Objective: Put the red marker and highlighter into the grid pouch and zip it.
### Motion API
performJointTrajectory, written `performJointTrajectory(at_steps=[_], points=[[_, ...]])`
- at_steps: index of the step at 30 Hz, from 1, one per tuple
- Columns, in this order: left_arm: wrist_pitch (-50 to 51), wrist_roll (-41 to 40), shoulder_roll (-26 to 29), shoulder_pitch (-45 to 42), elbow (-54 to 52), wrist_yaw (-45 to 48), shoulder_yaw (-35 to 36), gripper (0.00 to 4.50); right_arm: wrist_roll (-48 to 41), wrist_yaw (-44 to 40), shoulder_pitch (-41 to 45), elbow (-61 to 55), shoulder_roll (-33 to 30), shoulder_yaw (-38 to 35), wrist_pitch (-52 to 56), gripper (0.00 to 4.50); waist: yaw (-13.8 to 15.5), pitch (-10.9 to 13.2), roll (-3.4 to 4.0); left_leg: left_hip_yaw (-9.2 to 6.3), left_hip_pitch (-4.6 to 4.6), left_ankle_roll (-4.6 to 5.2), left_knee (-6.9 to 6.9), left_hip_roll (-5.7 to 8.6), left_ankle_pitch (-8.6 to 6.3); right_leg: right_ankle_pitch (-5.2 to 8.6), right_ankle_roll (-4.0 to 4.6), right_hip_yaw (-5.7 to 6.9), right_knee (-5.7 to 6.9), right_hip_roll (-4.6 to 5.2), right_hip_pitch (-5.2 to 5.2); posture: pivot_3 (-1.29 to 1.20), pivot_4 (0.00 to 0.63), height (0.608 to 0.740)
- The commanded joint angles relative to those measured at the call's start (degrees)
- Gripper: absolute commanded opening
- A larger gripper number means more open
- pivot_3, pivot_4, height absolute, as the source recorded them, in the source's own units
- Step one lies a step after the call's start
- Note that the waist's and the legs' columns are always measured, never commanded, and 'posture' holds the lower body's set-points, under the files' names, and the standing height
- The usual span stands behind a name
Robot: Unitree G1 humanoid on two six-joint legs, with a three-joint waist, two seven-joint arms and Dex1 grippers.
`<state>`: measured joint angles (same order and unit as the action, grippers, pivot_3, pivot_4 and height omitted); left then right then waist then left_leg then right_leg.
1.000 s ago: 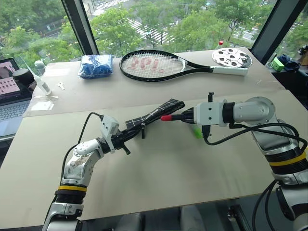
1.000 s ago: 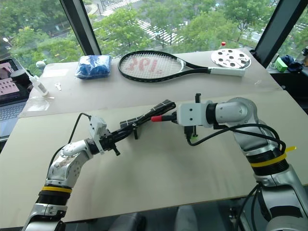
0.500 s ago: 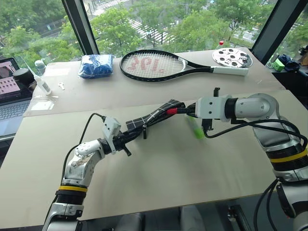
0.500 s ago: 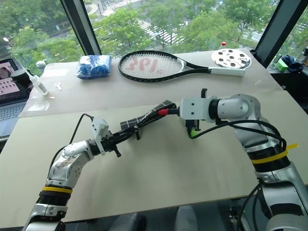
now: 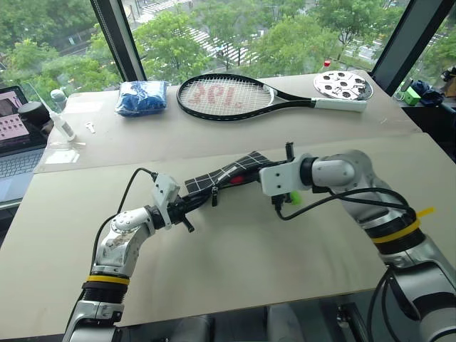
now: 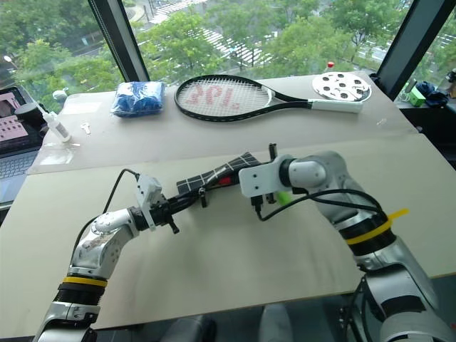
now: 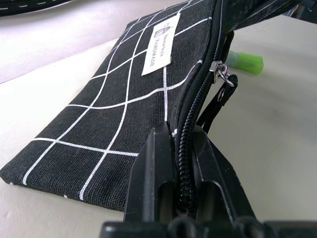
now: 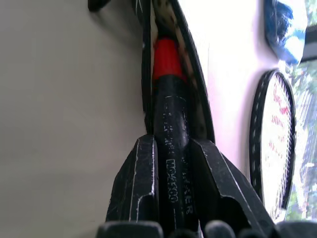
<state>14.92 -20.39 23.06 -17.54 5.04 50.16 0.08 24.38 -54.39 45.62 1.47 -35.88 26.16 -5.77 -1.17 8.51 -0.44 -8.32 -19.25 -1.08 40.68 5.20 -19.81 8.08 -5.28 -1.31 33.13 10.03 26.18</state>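
Left end effector (image 7: 181, 198): its 2 fingers pressed together on the zipper edge of the grid pouch (image 7: 124, 99), pinching one end of it and holding it above the worktop (image 5: 235, 256). Pouch runs from that end effector toward the right arm, mouth unzipped and gaping; white label and black pull cord (image 7: 218, 99) visible in the left wrist view.

Right end effector (image 8: 171, 163): fingers clamped on the black end section of the red marker (image 8: 166, 64). Marker's red part sits inside the open pouch mouth, between the 2 zipper edges. From the head views a bit of red shows at the pouch opening (image 5: 236, 179), just beside the right wrist housing.

Highlighter (image 5: 292, 197): light green, lying on the worktop under the right wrist, partly hidden by it; also seen past the pouch's edge in the left wrist view. It lies outside the pouch.

Far side of worktop: tennis racket (image 5: 235, 96), blue bundle (image 5: 141, 97), a round perforated white disc (image 5: 343, 85) by the racket handle. A laptop (image 5: 18, 135) at the left edge.
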Motion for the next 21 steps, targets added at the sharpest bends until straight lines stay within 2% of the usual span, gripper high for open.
performJointTrajectory(at_steps=[1, 5, 9, 11, 13, 16, 21], points=[[-0.61, -0.78, -0.04, -1.0, -1.3, 0.33, 0.39, 0.0, 3.91, 3.96, 2.4, 2.68, 2.49, 2.11, -5.62, 0.55, -0.02, 0.0, 0.0, 0.0, 0.0, 0.0, 0.0, 0.0, 0.0, 0.0, 0.0, 0.0, -0.01, 0.0, 0.0, 0.0, 0.15, 0.74], [-0.44, -0.83, -0.11, -0.95, -1.51, 0.18, 0.43, 0.0, 6.9, 8.1, 4.59, 8.49, 5.54, 4.74, -12.52, 0.55, -0.16, 0.0, 0.0, 0.0, 0.0, 0.0, 0.0, 0.01, 0.0, -0.01, 0.0, 0.0, -0.01, 0.0, 0.0, 0.0, 0.15, 0.74], [-0.23, -1.01, -0.1, -0.69, -2.05, -0.15, 0.77, 0.0, 5.03, 8.2, 4.47, 11.96, 6.51, 4.52, -16.96, 0.55, -0.31, 0.0, 0.0, 0.0, 0.0, 0.0, 0.0, 0.01, 0.0, -0.01, 0.0, 0.0, -0.02, 0.0, 0.01, 0.0, 0.15, 0.74], [-0.17, -1.04, -0.11, -0.52, -2.27, -0.39, 0.98, 0.0, 1.4, 6.08, 4.0, 12.42, 6.67, 2.56, -16.02, 1.56, -0.5, 0.0, 0.0, 0.0, 0.0, 0.0, 0.0, 0.01, 0.0, -0.01, 0.0, 0.0, -0.02, 0.0, 0.01, 0.0, 0.15, 0.74], [-0.14, -1.11, -0.09, -0.3, -2.5, -0.54, 1.12, 0.0, -0.81, 6.78, 3.98, 12.72, 7.48, 0.2, -14.01, 2.17, -0.84, 0.0, 0.0, 0.0, 0.01, 0.0, -0.01, 0.0, 0.0, -0.01, 0.0, 0.0, -0.02, 0.0, 0.01, 0.0, 0.15, 0.74], [0.03, -1.53, -0.11, 0.47, -3.11, -1.02, 1.6, 0.0, -7.52, 4.53, 4.46, 11.42, 7.97, -5.95, -4.39, 3.2, -1.16, 0.0, 0.0, -0.01, 0.01, 0.0, -0.01, 0.0, 0.0, -0.01, 0.0, 0.0, -0.01, 0.0, 0.01, 0.0, 0.15, 0.74], [0.41, -2.09, -0.42, 0.67, -3.44, -1.73, 2.18, 0.0, -18.54, -1.27, 3.47, 4.3, 5.14, -14.6, 9.35, 3.2, -1.09, 0.0, 0.01, -0.05, -0.01, 0.0, -0.01, 0.0, 0.0, -0.01, 0.01, 0.0, -0.02, 0.0, 0.02, 0.0, 0.15, 0.74]])
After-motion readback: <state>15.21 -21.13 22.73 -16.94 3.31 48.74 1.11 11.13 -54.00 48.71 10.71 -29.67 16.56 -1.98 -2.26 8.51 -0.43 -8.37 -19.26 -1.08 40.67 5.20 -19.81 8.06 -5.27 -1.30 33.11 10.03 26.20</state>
